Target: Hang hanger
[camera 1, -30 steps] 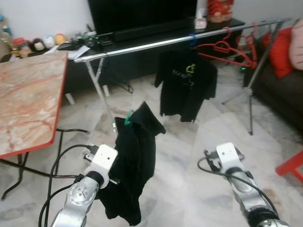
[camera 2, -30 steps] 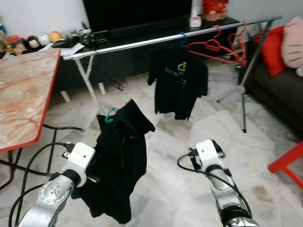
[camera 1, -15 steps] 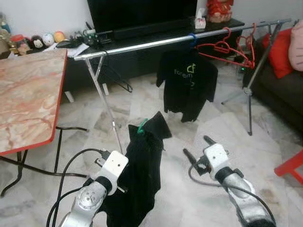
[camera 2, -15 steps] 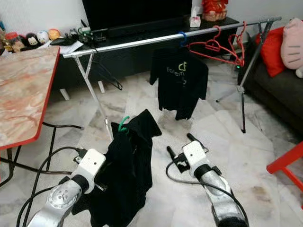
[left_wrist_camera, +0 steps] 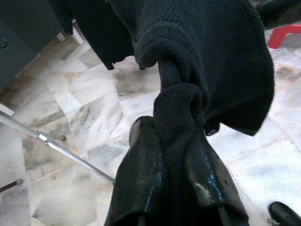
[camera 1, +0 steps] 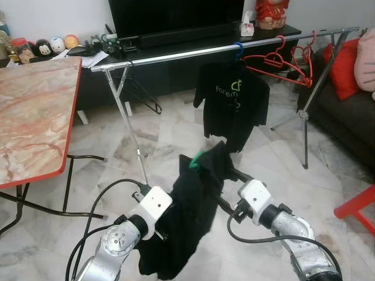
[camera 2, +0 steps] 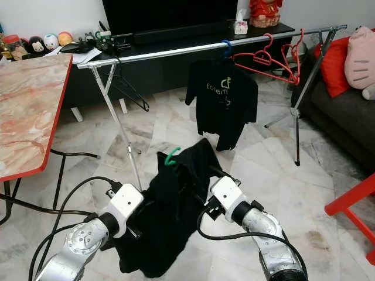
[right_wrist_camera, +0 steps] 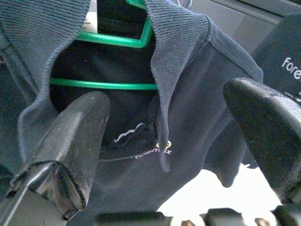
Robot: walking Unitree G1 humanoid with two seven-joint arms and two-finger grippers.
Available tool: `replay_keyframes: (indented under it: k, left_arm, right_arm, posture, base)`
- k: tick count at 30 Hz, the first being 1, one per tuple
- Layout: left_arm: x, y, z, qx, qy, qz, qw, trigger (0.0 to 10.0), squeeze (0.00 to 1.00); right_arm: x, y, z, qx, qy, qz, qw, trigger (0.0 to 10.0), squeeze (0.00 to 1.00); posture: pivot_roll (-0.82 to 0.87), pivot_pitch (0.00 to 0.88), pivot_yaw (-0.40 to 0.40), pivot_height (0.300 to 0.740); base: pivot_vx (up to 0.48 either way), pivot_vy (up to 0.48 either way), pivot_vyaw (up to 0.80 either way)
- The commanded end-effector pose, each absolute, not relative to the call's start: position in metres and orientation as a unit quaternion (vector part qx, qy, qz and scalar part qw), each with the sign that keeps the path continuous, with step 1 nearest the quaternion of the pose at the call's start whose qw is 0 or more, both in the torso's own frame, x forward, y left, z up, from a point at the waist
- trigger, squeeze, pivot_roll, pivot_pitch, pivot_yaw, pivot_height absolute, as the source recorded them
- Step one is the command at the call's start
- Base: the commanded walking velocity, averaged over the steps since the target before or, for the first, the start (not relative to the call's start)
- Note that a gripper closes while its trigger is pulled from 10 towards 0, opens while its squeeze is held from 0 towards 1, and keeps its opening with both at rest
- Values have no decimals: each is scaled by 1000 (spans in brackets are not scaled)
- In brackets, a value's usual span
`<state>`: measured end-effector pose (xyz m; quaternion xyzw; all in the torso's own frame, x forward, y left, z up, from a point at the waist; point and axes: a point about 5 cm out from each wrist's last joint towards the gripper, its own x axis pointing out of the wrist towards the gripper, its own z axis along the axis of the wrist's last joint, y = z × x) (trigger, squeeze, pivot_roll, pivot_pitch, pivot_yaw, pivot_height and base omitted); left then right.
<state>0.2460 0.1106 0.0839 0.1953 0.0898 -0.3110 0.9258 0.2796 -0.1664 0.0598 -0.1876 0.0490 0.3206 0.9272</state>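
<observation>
Shirt on hanger (camera 1: 197,161) between both end effectors, before the rail (camera 1: 193,54).

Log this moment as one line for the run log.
left gripper: shut on black shirt | right gripper: open at collar, by green hanger | rail: one shirt hung | hang: not yet done

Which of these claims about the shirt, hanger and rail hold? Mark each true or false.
1. The left hand is shut on the black shirt's fabric. True.
2. The shirt sits on a red hanger. False: its hanger is green.
3. The right hand is open at the collar. True.
4. The rail is bare. False: a black T-shirt and red hangers hang there.
</observation>
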Motion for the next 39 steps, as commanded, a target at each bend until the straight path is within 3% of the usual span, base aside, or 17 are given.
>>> replay_keyframes:
  k: [1,17,21,24,39]
  left_arm:
    - [246,105,94,200,66,-325,922,10000,0]
    - [242,95,104,199,64,-376,903,10000,0]
    - [241,95,105,199,65,-378,902,10000,0]
    - [245,98,107,210,61,-366,904,10000,0]
    - [244,94,114,198,58,-378,903,10000,0]
  right_arm:
    - [279,-167,61,-196,51,322,925,10000,0]
    - [282,-172,58,-206,77,305,927,10000,0]
    - [282,-172,58,-207,79,305,926,10000,0]
    - [272,-188,33,-214,145,277,925,10000,0]
    - [271,-193,27,-193,148,265,933,10000,0]
  posture:
    - [-130,0,42,740]
    - [-119,0,35,740]
    - [-119,0,35,740]
    - [-113,0,36,740]
    - [-106,0,37,740]
  base:
    - [0,0,0]
    - [0,0,0]
    - [0,0,0]
    - [0,0,0]
    - [0,0,0]
